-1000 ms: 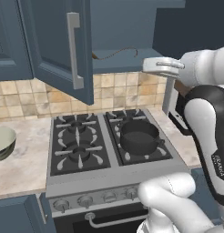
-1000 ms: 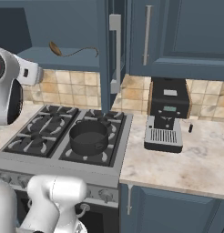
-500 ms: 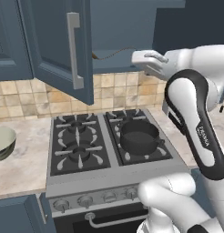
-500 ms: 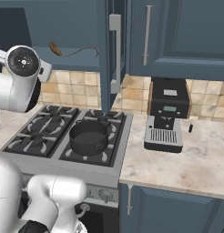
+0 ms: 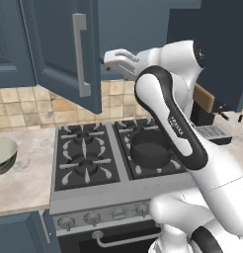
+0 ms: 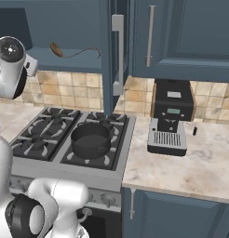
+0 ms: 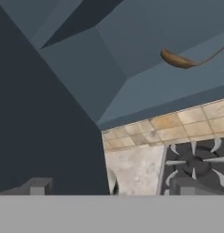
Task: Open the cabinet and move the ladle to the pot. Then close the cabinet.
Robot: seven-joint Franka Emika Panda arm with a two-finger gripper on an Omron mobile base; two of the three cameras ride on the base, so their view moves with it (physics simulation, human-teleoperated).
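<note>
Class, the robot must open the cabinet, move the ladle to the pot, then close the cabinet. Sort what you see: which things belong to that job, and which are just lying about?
Belong to the job:
- cabinet, doors open
- ladle, lying on the cabinet shelf
- pot, on the stove
- hand, open, holding nothing

Just lying about:
- coffee machine on the counter
- pale bowl left of the stove
- stove

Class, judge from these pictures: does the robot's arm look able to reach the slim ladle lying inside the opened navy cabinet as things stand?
Probably yes. Both navy cabinet doors stand swung open, and the copper-bowled ladle lies exposed on the shelf with nothing in front. The gripper, jaws open, hovers at shelf height.
</note>
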